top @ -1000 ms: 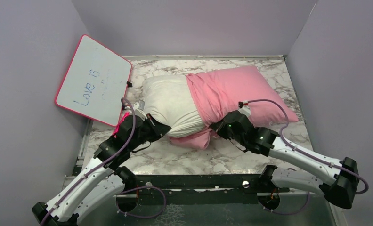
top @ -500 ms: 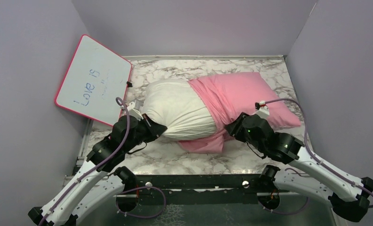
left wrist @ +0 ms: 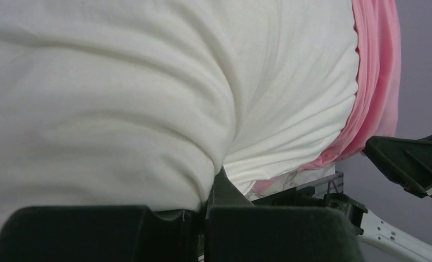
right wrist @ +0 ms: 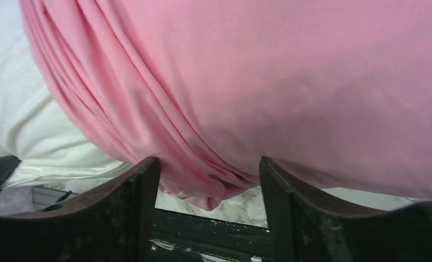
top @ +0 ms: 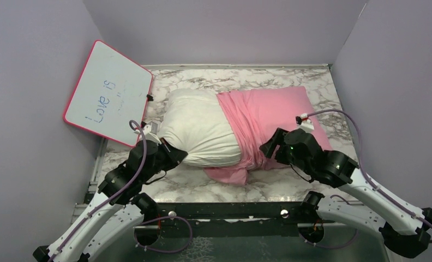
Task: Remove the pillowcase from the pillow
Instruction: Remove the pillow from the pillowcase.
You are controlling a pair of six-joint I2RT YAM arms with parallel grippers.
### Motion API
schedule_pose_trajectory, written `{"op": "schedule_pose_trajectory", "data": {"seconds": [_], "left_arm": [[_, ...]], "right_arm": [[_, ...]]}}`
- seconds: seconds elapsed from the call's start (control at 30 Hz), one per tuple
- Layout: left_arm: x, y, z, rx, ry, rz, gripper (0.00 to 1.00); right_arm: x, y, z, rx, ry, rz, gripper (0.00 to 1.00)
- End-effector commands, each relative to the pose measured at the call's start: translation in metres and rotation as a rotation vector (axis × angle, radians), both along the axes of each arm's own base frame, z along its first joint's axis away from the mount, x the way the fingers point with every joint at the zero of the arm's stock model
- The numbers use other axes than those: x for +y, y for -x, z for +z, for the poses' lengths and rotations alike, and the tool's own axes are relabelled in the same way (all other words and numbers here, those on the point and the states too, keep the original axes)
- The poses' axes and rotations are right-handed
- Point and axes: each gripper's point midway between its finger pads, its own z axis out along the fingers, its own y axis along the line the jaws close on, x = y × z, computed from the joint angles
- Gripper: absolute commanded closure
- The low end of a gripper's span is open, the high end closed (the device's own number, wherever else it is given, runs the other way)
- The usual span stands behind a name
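Observation:
The white pillow (top: 197, 128) lies across the marble table, its right half still inside the pink pillowcase (top: 276, 112). The case's open edge is bunched in folds (top: 241, 164) around the pillow's middle. My left gripper (top: 173, 155) is shut on the pillow's near left corner; in the left wrist view white pillow (left wrist: 121, 93) fills the frame and the left gripper (left wrist: 211, 188) pinches its fabric. My right gripper (top: 268, 147) stands open at the bunched edge. In the right wrist view pink pillowcase (right wrist: 285, 71) folds hang between the right gripper's (right wrist: 208, 180) spread fingers (right wrist: 143, 185), unclamped.
A pink-framed whiteboard (top: 107, 93) leans against the left wall. Purple walls close in the back and both sides. A black rail (top: 230, 210) runs along the table's near edge, with bare marble (top: 279, 185) in front of the pillow.
My right gripper has opened and let go of the pillowcase after pulling it rightward. The left gripper stayed shut on the pillow and drew slightly back to the left.

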Motion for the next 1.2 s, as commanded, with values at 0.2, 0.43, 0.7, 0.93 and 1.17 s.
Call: {"op": "schedule_pose_trajectory", "data": {"seconds": [0.2,0.43,0.7,0.93,1.17], "left_arm": [[0.008,-0.003,0.011,-0.050,0.048,0.058,1.00],[0.025,-0.004,0.013,-0.054,0.003,0.123,1.00],[0.029,-0.003,0.006,-0.039,-0.013,0.140,1.00],[0.021,-0.003,0.005,-0.031,0.000,0.108,1.00],[0.020,-0.001,0.008,-0.034,0.041,0.113,1.00]], "right_arm": [[-0.050,-0.001,-0.050,0.103,0.199,-0.251,0.81],[-0.137,0.007,-0.018,-0.033,0.342,-0.564,0.99],[-0.078,0.008,0.011,-0.091,0.141,-0.199,0.64],[0.008,0.004,0.018,-0.076,-0.007,0.123,0.24],[0.062,0.024,-0.036,0.218,-0.050,0.267,0.22]]}}
